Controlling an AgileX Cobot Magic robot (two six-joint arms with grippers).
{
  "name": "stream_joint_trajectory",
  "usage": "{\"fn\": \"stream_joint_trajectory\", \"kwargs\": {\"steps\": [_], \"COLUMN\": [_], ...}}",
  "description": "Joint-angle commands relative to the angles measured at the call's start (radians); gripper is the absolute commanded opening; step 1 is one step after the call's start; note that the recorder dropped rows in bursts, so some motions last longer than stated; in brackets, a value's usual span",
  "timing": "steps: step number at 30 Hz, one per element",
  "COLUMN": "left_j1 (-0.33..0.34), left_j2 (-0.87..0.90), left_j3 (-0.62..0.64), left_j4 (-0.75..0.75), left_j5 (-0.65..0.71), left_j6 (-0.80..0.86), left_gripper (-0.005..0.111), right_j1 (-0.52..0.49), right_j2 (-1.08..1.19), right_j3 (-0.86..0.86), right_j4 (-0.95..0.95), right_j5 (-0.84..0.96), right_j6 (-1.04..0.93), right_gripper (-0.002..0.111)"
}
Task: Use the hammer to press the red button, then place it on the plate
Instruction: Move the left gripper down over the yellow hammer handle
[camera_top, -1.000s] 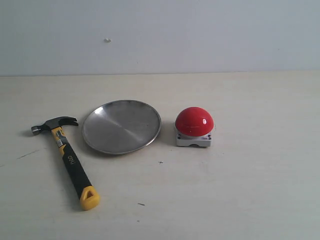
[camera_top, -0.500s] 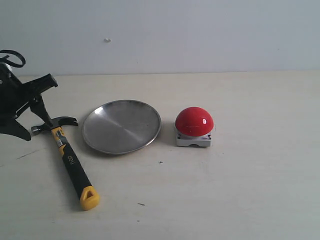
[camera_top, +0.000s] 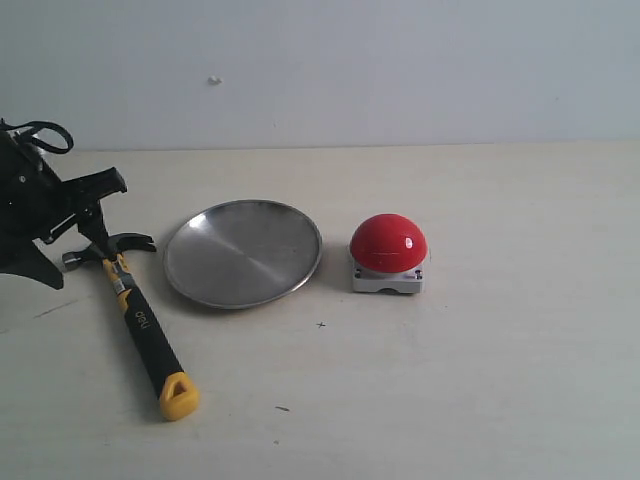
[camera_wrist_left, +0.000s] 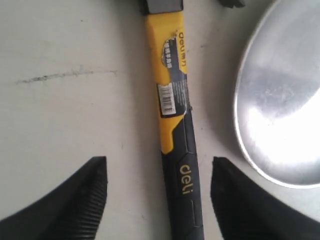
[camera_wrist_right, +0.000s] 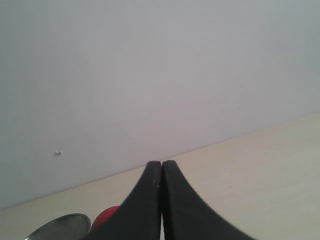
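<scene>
The hammer (camera_top: 140, 320) lies flat on the table at the left, dark head toward the back, yellow looped tip toward the front. My left gripper (camera_top: 85, 215) hovers open over its head end; in the left wrist view the black-and-yellow handle (camera_wrist_left: 175, 125) runs between the two spread fingers (camera_wrist_left: 82, 200) without touching them. The silver plate (camera_top: 243, 252) sits just right of the hammer, its rim (camera_wrist_left: 240, 125) also showing in the left wrist view. The red button (camera_top: 388, 243) stands right of the plate on its grey base. My right gripper (camera_wrist_right: 161, 165) is shut on nothing, out of the exterior view.
The pale table (camera_top: 500, 380) meets a plain grey-white wall (camera_top: 400, 70) at the back. A dark scuff line (camera_wrist_left: 60, 76) marks the table beside the hammer. In the right wrist view the button (camera_wrist_right: 105, 216) and the plate (camera_wrist_right: 62, 225) peek out low beside the fingers.
The left arm came in from the left edge and has shifted right and well down, over the hammer's head end. Hammer, plate and button have not moved.
</scene>
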Motion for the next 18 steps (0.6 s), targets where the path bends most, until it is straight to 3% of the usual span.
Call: {"fn": "stream_joint_trajectory", "kwargs": {"steps": [1,7,18], "left_j1": [-0.005,-0.022,-0.008], "left_j2": [0.063,0.214,0.311], "left_j3": [-0.094,-0.244,-0.356], "left_j4": [0.002,-0.008,0.062], "left_j5": [0.12,0.27,0.289], "left_j6": [-0.112,-0.187,-0.22], "left_gripper": [0.061,0.061,0.061], "right_j1": [-0.007,-0.007,-0.007], "right_j2": [-0.007,-0.007,-0.007], "right_j3": [0.004,0.004,0.004], "right_j4": [-0.003,-0.005,-0.005], "right_j5": [-0.013,-0.013,-0.013], "right_j6": [-0.006,-0.006,-0.006], "right_gripper": [0.0,0.0,0.0]}}
